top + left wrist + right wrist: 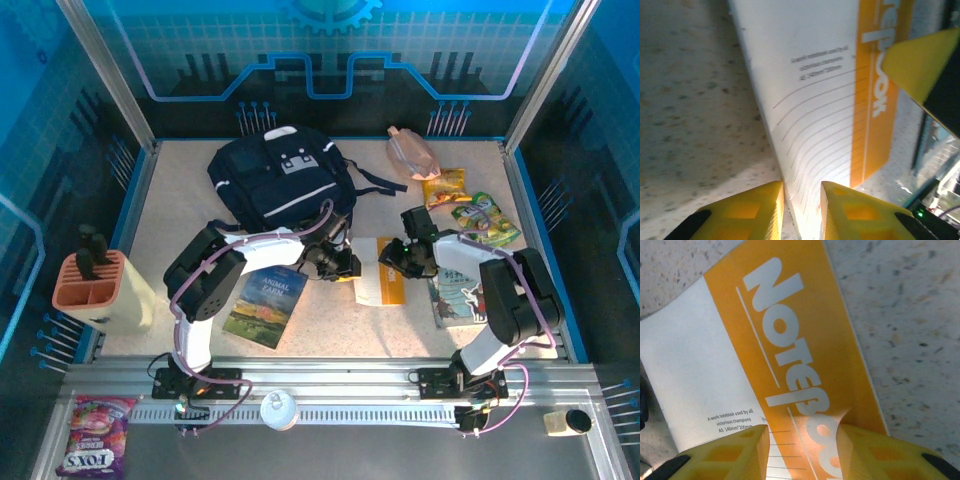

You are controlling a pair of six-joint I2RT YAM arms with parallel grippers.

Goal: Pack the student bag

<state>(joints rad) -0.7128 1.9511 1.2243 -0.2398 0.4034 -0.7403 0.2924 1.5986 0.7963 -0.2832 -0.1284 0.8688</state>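
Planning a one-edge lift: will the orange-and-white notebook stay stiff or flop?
Probably floppy: the notebook has its cover curling up at one edge. It looks thin, so likely light. Its smooth cover may slide across the table when pushed.

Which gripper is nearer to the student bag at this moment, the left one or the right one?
Left. The left gripper is close to the near right corner of the student bag, at the left edge of the notebook; the right gripper is across the notebook, farther right.
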